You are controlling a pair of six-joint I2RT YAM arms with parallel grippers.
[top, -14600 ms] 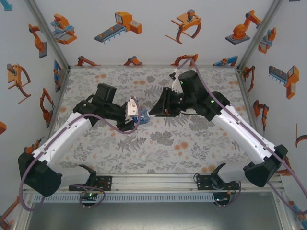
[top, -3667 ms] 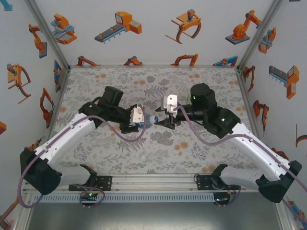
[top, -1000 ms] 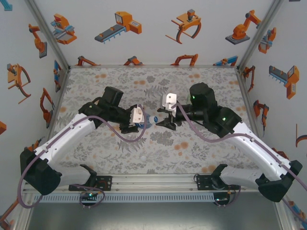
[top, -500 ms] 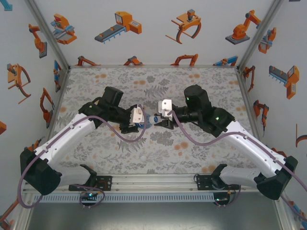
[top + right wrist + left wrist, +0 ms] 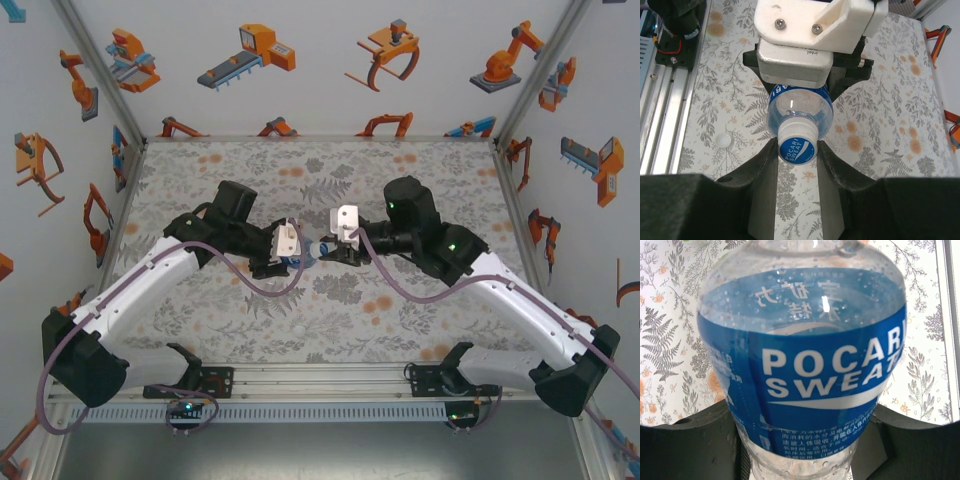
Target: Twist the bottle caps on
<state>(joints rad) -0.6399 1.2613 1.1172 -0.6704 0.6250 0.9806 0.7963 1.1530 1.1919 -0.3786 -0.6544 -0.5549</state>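
Observation:
The bottle (image 5: 306, 256) with the blue label lies sideways above the floral mat, its clear body (image 5: 805, 365) clamped in my left gripper (image 5: 291, 260), whose dark fingers (image 5: 685, 445) press its lower part. Its neck points right. A white bottle cap (image 5: 797, 142) with a blue printed top sits on that neck. My right gripper (image 5: 325, 249) is shut on this cap, one dark finger (image 5: 762, 170) touching each side. In the right wrist view the bottle (image 5: 800, 112) shows behind the cap, under the left wrist's white camera housing (image 5: 810, 30).
A loose white cap (image 5: 298, 328) lies on the mat toward the near edge, also visible as cap (image 5: 723, 139) left of my right fingers. The aluminium rail (image 5: 330, 380) runs along the near edge. Patterned walls enclose the table.
My right gripper moved left up to the bottle's neck and closed its fingers onto the cap. The left arm and the bottle stayed put.

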